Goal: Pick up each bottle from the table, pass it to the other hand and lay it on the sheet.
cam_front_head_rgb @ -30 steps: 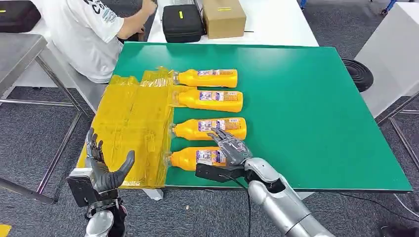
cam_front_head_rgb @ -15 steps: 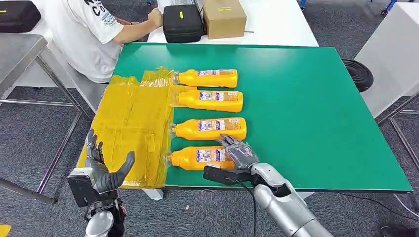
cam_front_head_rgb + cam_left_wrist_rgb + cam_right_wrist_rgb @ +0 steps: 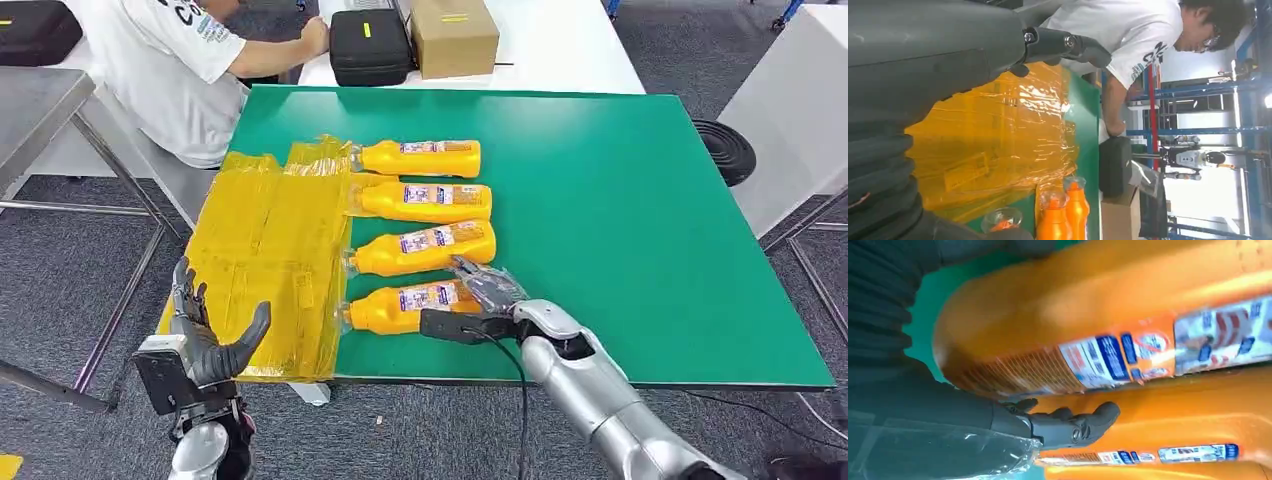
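Four orange bottles lie side by side on the green table, caps toward the yellow sheet. My right hand grips the base end of the nearest bottle, thumb on the near side. Its fingers lie in the gap between that bottle and the third bottle. Both of these bottles lie tilted. The two far bottles lie straight. My left hand is held open, palm sideways, off the table's near left corner beside the sheet.
A person in a white shirt sits at the table's far left corner. A black case and a cardboard box stand on the white table behind. The green surface to the right of the bottles is bare.
My right hand slid right and closed around the nearest bottle's base. That bottle and the third one swung, their bases now farther from me. The left hand stayed put.
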You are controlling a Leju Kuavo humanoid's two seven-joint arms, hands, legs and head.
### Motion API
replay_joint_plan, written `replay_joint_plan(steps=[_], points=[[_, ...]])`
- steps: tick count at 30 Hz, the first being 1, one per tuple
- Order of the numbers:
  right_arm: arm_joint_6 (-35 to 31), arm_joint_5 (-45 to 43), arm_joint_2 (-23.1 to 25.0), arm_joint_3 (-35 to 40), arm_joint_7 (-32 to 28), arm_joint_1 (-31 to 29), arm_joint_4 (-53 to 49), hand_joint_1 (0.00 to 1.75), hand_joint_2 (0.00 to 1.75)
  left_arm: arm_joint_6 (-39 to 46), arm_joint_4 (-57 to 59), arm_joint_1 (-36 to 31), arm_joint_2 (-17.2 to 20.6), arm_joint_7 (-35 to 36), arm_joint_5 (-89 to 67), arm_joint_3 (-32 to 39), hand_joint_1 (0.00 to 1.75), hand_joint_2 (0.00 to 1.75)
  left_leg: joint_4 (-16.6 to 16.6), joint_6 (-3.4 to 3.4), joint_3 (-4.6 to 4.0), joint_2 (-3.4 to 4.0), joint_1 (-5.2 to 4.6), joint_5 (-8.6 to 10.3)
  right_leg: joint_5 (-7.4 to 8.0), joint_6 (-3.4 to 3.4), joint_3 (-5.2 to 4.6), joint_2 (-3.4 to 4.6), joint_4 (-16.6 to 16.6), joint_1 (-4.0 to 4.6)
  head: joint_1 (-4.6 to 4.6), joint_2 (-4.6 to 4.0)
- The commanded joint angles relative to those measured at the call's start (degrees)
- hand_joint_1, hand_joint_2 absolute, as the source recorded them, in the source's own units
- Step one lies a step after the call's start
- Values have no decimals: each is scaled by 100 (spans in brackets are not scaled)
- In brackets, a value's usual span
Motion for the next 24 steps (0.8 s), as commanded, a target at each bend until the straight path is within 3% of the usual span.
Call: replay_joint_plan(steps=[1, 6, 10, 14, 16, 17, 19, 24], points=[[189, -81, 30, 364, -58, -624, 903, 148, 175, -22, 365, -250, 131, 59, 66, -17, 0, 175, -4, -1, 29, 5, -1, -9, -8, -12, 28, -1, -4, 2, -2, 0], [175, -108, 98, 423, -81, -622, 1039, 152, 175, -22, 438, -275, 150, 81, 94, -19, 0, 175, -5, 0, 25, 4, 1, -7, -6, -10, 26, -2, -6, 3, -2, 0], [123, -120, 112, 457, -104, -563, 1155, 154, 175, -28, 555, -268, 146, 83, 162, -26, 0, 175, -9, -2, 83, 10, 2, -30, -28, -27, 84, -4, -12, 8, -2, 0], [112, -130, 90, 458, -132, -527, 1165, 152, 175, -27, 568, -263, 139, 76, 172, -31, 0, 175, -9, -2, 56, 2, 4, -16, -15, -18, 56, -7, -12, 8, -2, 0], [101, -129, 77, 471, -168, -507, 1161, 157, 175, -23, 596, -270, 136, 75, 200, -19, 0, 175, -8, -2, 48, 0, 0, -12, -13, -14, 46, -7, -8, 4, -2, 0], [103, -152, 75, 474, -221, -494, 1162, 171, 175, -19, 618, -281, 129, 71, 216, -15, 0, 175, -8, -2, 61, 1, 2, -17, -17, -19, 61, -8, -11, 7, 0, 0], [81, -181, 78, 460, -275, -485, 1154, 171, 175, -16, 623, -283, 125, 67, 224, -11, 0, 175, -8, -1, 54, 0, 2, -13, -13, -15, 54, -8, -11, 6, -2, 0], [-455, -831, 220, -35, -1304, -163, 554, 175, 175, -21, 658, -277, 83, 41, 272, -22, 0, 175, -8, -2, 55, -1, 3, -13, -13, -15, 55, -8, -10, 6, 0, 0]])
